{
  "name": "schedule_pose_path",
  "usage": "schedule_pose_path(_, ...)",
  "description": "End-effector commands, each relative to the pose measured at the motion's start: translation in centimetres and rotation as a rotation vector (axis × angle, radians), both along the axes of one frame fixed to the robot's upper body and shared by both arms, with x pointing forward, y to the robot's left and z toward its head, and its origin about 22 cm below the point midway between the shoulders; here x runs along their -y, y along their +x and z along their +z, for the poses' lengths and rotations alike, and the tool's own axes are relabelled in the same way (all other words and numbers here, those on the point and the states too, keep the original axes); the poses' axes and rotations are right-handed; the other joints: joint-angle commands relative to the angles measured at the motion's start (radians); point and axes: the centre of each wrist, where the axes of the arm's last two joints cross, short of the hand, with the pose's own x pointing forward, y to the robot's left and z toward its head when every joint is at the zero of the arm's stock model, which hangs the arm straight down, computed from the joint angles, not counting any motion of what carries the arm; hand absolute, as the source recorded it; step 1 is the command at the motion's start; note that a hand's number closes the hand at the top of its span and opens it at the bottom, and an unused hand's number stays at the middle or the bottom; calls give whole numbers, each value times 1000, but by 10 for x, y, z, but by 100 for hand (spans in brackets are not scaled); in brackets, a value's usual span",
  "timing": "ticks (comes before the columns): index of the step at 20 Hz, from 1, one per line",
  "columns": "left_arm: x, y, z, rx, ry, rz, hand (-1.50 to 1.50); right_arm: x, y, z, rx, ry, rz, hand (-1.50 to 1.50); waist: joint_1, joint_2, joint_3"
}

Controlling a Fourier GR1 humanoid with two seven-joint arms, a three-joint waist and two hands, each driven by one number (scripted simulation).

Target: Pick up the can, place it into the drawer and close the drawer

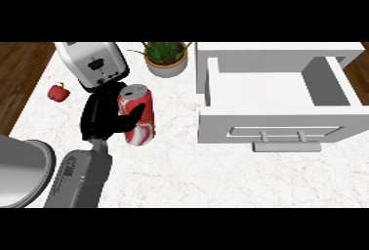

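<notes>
A: We are looking down at the counter [216, 180], pale marble and filling most of the view. What are we seeing on it, biggest first?

B: We are seeing the drawer [277, 93] sitting at two o'clock, white, pulled open, its handle [286, 145] facing us. Its inside is showing only bare white floor.

A: And at nine o'clock?

B: We are finding our left forearm [83, 178] coming up from about seven o'clock, grey, and ending in the left hand [104, 114]. At the far left edge, around eight o'clock, a big rounded grey shape [22, 171] is sitting; we cannot tell what it is.

A: What is the hand doing?

B: Its fingers are curling round the can [138, 114], with the thumb lying across the can's front. The can is red and white with a silver top, standing roughly upright and leaning slightly, just left of centre at about ten o'clock and well apart from the drawer. We cannot tell whether it is resting on the counter or lifted.

A: Anything behind it?

B: The toaster [93, 63] is sitting at eleven o'clock, just behind the hand. A potted plant [167, 58] is standing at twelve o'clock, between toaster and drawer. Smallest, a red pepper [59, 92] is lying at ten o'clock near the counter's left edge.
</notes>
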Motion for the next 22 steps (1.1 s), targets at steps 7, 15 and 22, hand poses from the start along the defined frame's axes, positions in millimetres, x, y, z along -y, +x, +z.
schedule_pose_path(7, 46, 15, 84, 56, 39, -24, 150, -2, 9, -5, 15, 8, -9, -150, -3, 2, 0)
schedule_pose_path(15, 84, 33, 129, 67, 70, -32, 150, 12, 10, -7, -17, 3, 7, -150, -5, 3, 0)
schedule_pose_path(22, 115, 64, 150, 63, 98, -25, 150, 8, 16, -1, 3, 18, 9, -150, -12, 5, 0)
